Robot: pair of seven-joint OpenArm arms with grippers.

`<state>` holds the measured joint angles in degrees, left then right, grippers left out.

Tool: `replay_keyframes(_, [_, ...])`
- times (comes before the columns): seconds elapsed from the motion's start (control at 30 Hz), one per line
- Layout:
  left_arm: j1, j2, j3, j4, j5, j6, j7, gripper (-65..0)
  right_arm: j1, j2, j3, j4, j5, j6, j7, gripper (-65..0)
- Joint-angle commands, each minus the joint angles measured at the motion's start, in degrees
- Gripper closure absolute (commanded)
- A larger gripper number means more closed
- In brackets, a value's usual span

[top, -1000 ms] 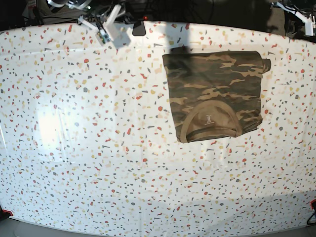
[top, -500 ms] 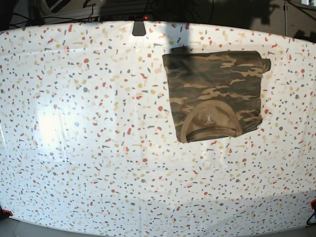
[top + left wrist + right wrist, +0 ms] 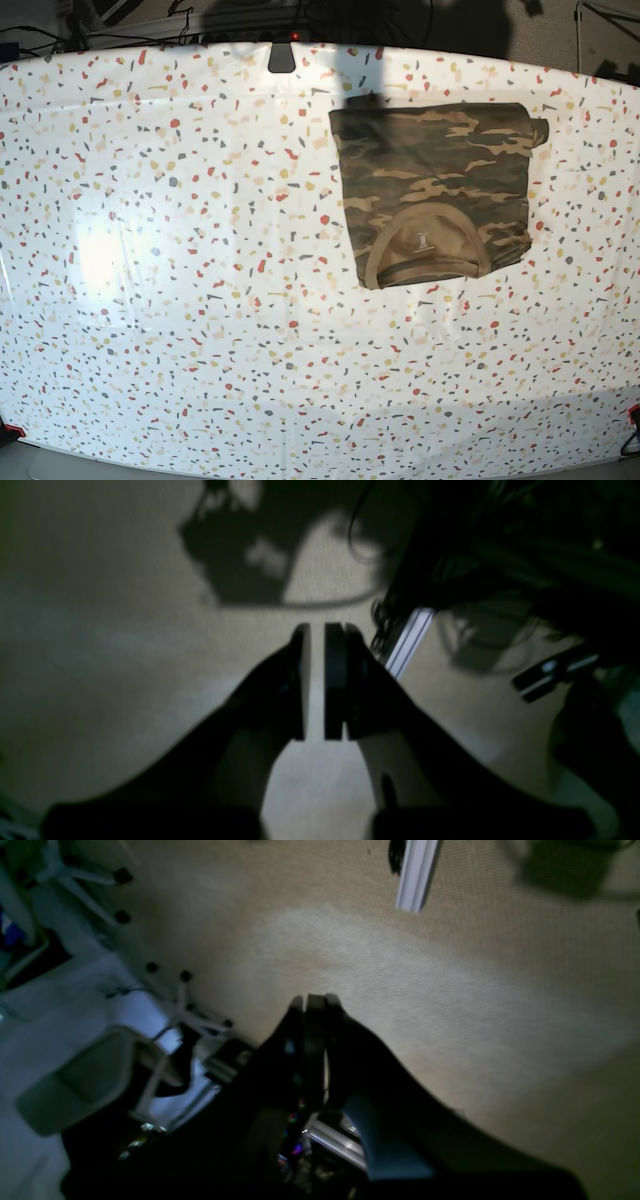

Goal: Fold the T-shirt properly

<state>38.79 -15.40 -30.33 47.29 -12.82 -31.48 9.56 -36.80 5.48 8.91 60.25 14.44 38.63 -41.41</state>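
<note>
The T-shirt (image 3: 435, 190) lies folded into a compact rectangle on the far right part of the speckled table (image 3: 200, 300), with its tan collar (image 3: 425, 252) facing the near side. Neither arm shows in the base view. In the left wrist view my left gripper (image 3: 317, 680) hangs over carpet floor, its pads a narrow slit apart with nothing between them. My right gripper (image 3: 312, 1040) is shut and empty, also over the floor, away from the shirt.
A small dark object (image 3: 281, 57) sits at the table's far edge. Past the table are carpet floor, a white bar (image 3: 417, 875), a tangle of cables (image 3: 500, 555) and a chair base with castors (image 3: 190, 1010).
A second ago both arms showed at the top corners of the base view. They have pulled back out of it. The folded T-shirt has not moved.
</note>
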Motion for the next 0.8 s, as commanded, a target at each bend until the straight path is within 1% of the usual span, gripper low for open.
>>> replay_keyframes(0.0, [0.0, -0.5, 0.1, -1.4, 1.4, 0.0, -0.3, -5.0, 0.7, 1.2, 0.1, -2.8, -1.0, 0.0, 0.3, 0.0])
replay_keyframes(0.07, [-2.4, -0.2, 1.7, -4.7, 4.1, 0.0, -0.5, -5.0, 4.2, 2.6, 0.1, -9.1, -1.0, -0.1, 3.6, 0.0])
replay_keyframes(0.17, [-6.1, 0.7, 5.4, -9.0, 4.5, 1.2, -0.4, -5.0, 9.0, 4.1, 0.1, -16.4, -1.0, -0.1, 8.0, 0.0])
replay_keyframes(0.23, [-8.8, 1.7, 8.4, -11.8, 4.6, 4.9, -0.5, -5.0, 11.8, 4.2, 0.1, -19.6, -1.0, 0.0, 8.4, 0.0])
replay_keyframes(0.33, [-12.9, 4.1, 13.4, -15.8, 7.6, 11.1, -0.7, -5.0, 15.0, 4.2, 0.1, -22.8, -1.0, 0.0, 9.0, 0.0])
replay_keyframes(0.4, [-15.5, 5.7, 16.2, -18.2, 8.3, 14.4, -1.4, -5.0, 16.3, 4.2, 0.1, -23.9, -1.0, 0.0, 10.0, 0.0])
replay_keyframes(0.47, [-17.8, 7.1, 18.1, -20.4, 8.3, 16.2, -2.2, -5.0, 17.2, 4.0, 0.1, -24.4, -1.8, 0.0, 11.1, 0.0])
replay_keyframes(0.57, [-21.2, 8.6, 19.3, -23.3, 8.3, 18.0, -2.3, -5.0, 17.7, 3.9, 0.1, -24.4, -5.6, -0.2, 15.0, 0.0])
replay_keyframes(0.6, [-22.3, 9.1, 19.3, -24.2, 8.3, 19.6, -2.3, -5.0, 17.9, 3.9, 0.1, -24.4, -5.8, -0.6, 16.5, 0.0])
replay_keyframes(0.67, [-24.3, 9.7, 19.3, -25.8, 8.2, 23.9, -1.4, -5.0, 18.6, 3.9, 0.1, -24.4, -5.6, -2.0, 16.2, 0.0])
replay_keyframes(0.7, [-25.2, 9.9, 19.3, -26.6, 8.3, 24.9, -0.7, -5.0, 19.0, 3.8, 0.1, -24.4, -5.5, -2.6, 15.2, 0.0])
replay_keyframes(0.77, [-26.6, 9.9, 19.3, -28.1, 8.3, 24.9, 0.0, -5.0, 19.7, 3.9, 0.1, -24.4, -5.5, -3.3, 13.4, 0.0])
